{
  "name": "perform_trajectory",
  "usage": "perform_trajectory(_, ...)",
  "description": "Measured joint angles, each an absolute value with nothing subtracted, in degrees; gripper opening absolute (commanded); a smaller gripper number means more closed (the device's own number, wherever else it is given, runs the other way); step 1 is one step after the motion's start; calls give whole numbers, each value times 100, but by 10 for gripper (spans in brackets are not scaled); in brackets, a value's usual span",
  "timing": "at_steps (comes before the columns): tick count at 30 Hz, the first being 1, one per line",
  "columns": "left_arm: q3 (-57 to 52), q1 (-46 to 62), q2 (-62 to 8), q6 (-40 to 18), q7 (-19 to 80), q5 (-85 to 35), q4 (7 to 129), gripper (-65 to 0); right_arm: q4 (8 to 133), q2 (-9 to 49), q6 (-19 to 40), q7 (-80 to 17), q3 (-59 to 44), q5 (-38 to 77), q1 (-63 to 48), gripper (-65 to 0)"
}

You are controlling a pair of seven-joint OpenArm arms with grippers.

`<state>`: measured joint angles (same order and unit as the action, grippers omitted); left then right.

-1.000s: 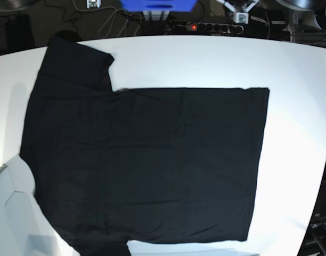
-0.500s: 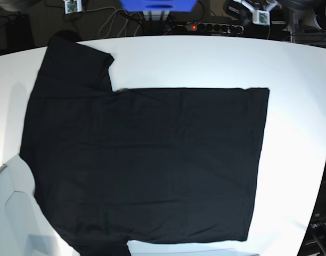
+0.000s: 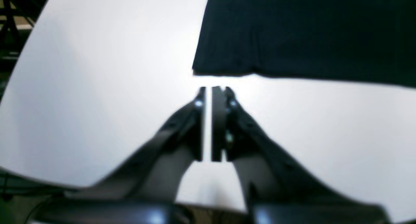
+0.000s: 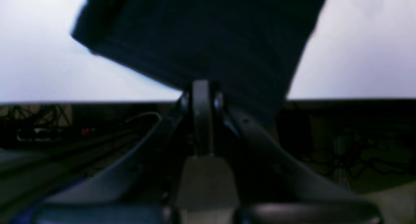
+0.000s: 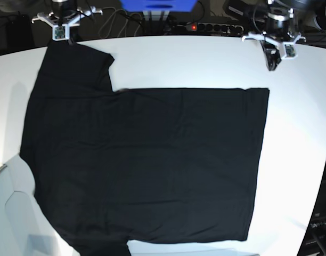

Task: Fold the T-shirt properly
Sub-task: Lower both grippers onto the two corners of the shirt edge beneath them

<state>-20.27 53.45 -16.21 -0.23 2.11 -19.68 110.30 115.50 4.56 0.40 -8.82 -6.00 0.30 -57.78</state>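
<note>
Both arms have just come in over the far edge of the tabletop (image 5: 205,58); a second ago neither was there, so folding is only starting. The left end effector (image 3: 213,90), fingers slightly apart and empty, hovers just short of the T-shirt (image 5: 147,165) hem corner ahead. The right end effector (image 4: 201,87) sits at the sleeve edge, apparently together; blur hides any contact. No label or print shows.
</note>
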Motion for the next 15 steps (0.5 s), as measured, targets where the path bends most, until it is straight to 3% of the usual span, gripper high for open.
perform_trajectory(3, -2029, 4971, -1625, -23, 224, -1970, 11026, -449, 11550, 458, 40, -878, -600, 23, -5599, -460)
perform_trajectory(7, -2027, 4611, -1619, -36, 196, -1962, 11024, -433, 11550, 473, 40, -882, -600, 32, -5524, -379)
perform_trajectory(12, -2027, 4040, -1619, -60, 213, -2115, 10388, -431, 11550, 475, 43, -882, -751, 32, -5448, -370)
perform_trajectory(15, -2027, 3778, -1656, -49, 183, -2749, 9904, -389, 11550, 471, 156, -893, -860, 32, -5400, -370)
